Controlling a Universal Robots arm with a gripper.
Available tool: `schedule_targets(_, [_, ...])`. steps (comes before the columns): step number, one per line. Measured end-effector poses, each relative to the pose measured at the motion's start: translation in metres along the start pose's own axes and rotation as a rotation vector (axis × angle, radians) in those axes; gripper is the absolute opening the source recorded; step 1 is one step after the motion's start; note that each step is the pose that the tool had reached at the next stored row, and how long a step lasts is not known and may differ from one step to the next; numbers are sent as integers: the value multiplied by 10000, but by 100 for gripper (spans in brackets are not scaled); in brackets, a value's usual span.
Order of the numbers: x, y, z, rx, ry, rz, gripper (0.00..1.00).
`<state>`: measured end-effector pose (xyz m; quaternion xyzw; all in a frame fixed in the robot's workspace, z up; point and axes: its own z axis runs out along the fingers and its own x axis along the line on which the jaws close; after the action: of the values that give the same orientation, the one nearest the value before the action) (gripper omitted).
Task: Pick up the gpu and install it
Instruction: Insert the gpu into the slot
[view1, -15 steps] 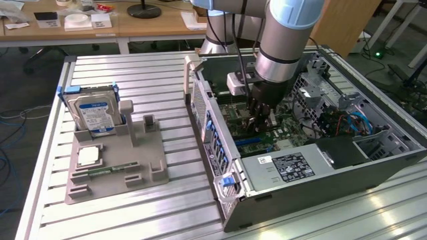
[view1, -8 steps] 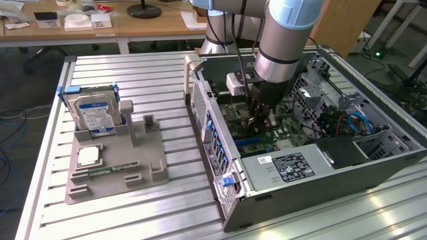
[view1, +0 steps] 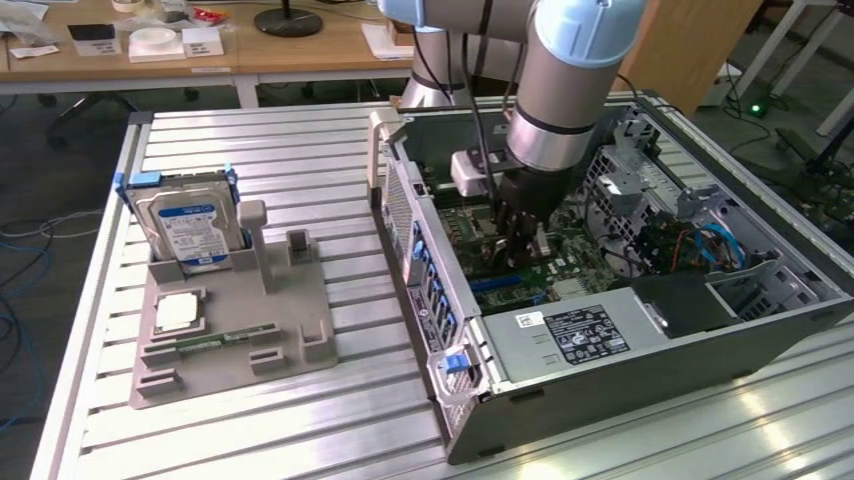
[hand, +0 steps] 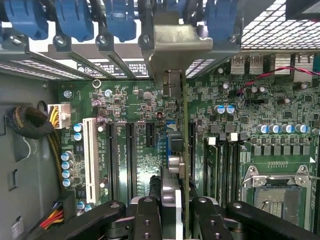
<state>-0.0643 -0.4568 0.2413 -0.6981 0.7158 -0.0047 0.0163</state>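
I hold the gpu (hand: 172, 85) edge-on, a thin dark card with a grey metal bracket (hand: 175, 45) at its far end. My gripper (hand: 174, 207) is shut on it, one black finger (hand: 146, 215) on each side. The card stands upright over the green motherboard (hand: 140, 105), lined up along the black expansion slots (hand: 130, 155), its bracket against the case's rear slot openings. Whether its lower edge is seated in a slot is hidden. In the exterior view my gripper (view1: 521, 240) reaches down into the open computer case (view1: 461, 400), just above the motherboard (view1: 547, 275).
A grey fixture (view1: 287, 310) on the exterior view's left carries the silver hard drive (view1: 187, 225), a processor chip (view1: 178, 312) and a green memory stick (view1: 220, 340). Inside the case are a power supply (view1: 587, 335), a drive cage (view1: 627, 170), cables (hand: 55, 117), a white slot (hand: 90, 155) and the processor socket (hand: 272, 192).
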Motion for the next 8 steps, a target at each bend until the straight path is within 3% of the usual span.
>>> schedule_targets(8, [1, 29, 18, 10, -7, -78, 29])
